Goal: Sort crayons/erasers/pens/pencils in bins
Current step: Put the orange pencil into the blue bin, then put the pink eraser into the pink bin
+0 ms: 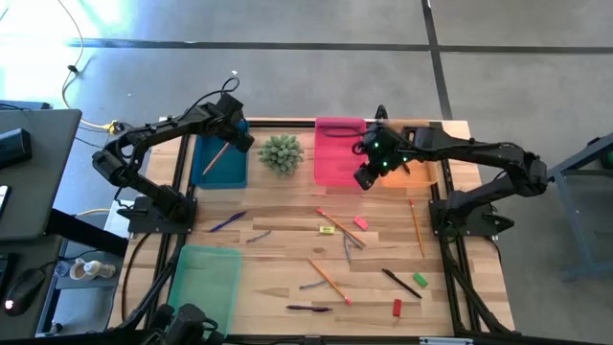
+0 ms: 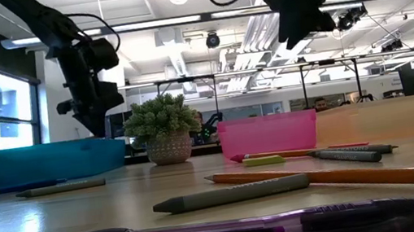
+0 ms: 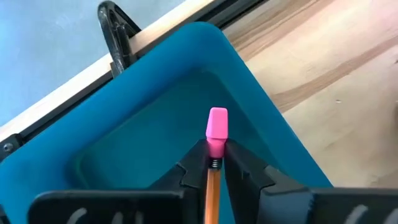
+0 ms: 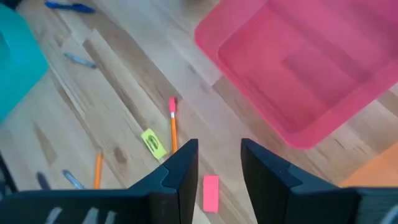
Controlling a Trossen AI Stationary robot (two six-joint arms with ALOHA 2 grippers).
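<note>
My left gripper [image 3: 217, 163] hangs over the dark blue bin [image 1: 218, 163], shut on an orange pencil [image 1: 215, 159]. My right gripper [image 4: 219, 165] is open and empty, raised above the table at the near edge of the pink bin [image 1: 339, 151], beside the orange bin [image 1: 423, 171]. The light green bin [image 1: 205, 278] sits at the near left. Loose on the wood lie pencils [image 1: 329, 280], pens [image 1: 402, 283], crayons [image 1: 350, 251] and erasers: a yellow eraser [image 4: 153, 142] and a pink eraser [image 4: 210, 193]. My left gripper pinches the pencil between its two fingers just below the pink eraser tip [image 3: 217, 124], which pokes out past the fingertips. The shaft [image 3: 212, 186] runs back along the fingers. The pencil is lifted clear above the blue bin's floor [image 3: 155, 149].
A spiky green potted plant [image 1: 281, 153] stands between the blue and pink bins. Pencils [image 1: 417, 228], a dark pen [image 1: 308, 308], a green eraser [image 1: 420, 280] and a red eraser [image 1: 397, 307] scatter the middle and near right. Black frame rails edge the table.
</note>
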